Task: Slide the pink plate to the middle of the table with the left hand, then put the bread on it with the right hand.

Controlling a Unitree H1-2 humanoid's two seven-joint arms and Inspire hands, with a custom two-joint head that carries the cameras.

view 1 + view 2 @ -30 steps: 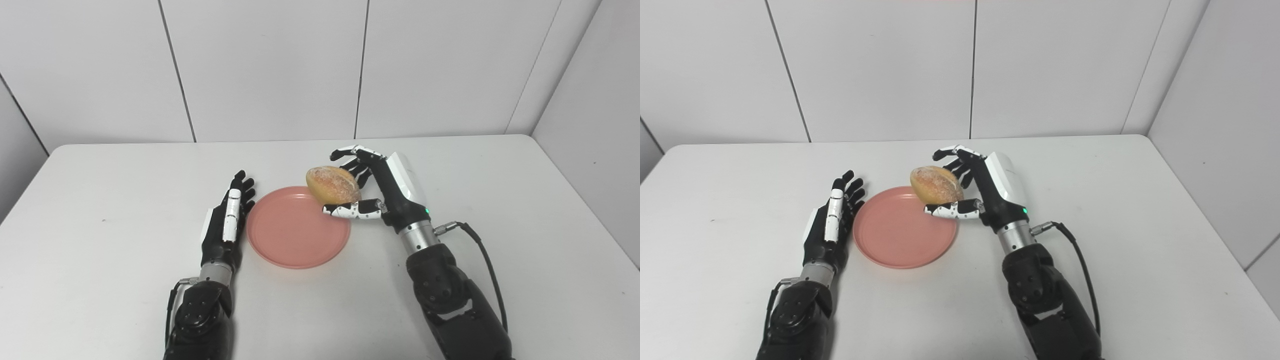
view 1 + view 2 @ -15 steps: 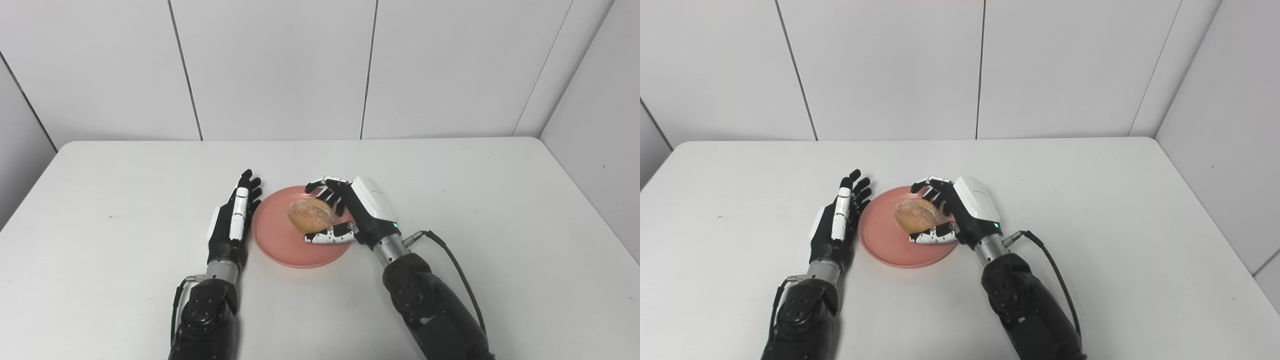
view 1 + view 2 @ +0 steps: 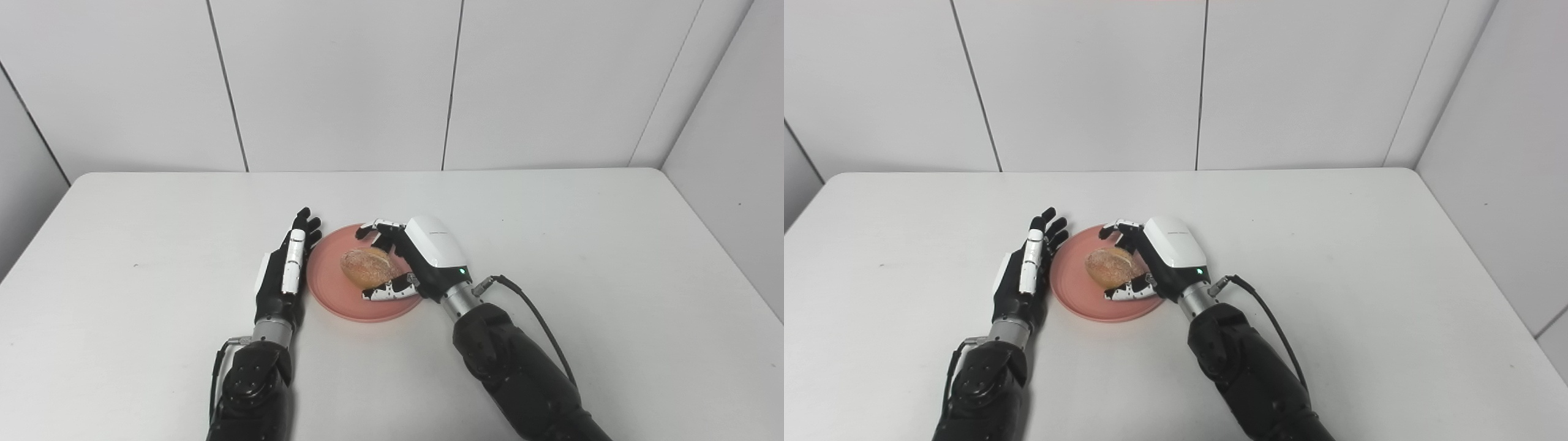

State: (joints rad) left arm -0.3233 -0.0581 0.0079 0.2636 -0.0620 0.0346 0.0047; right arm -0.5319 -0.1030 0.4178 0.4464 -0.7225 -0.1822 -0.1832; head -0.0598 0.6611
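Right hand (image 3: 422,257) gripping bread (image 3: 367,268) over pink plate (image 3: 331,294); left hand (image 3: 283,275) open beside its rim.

White table (image 3: 551,245), pink plate (image 3: 331,297) on it

Bright, even light; soft shadows

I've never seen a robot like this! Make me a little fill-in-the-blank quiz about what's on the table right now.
1. The bread is over a plate whose colour is ____.
2. The hand wrapped around the bread is the robot's ____ hand.
3. The left hand holds nothing; its fingers are stretched out beside the plate's ____ edge.
4. The plate rests on a table whose colour is ____.

Missing words: pink; right; left; white
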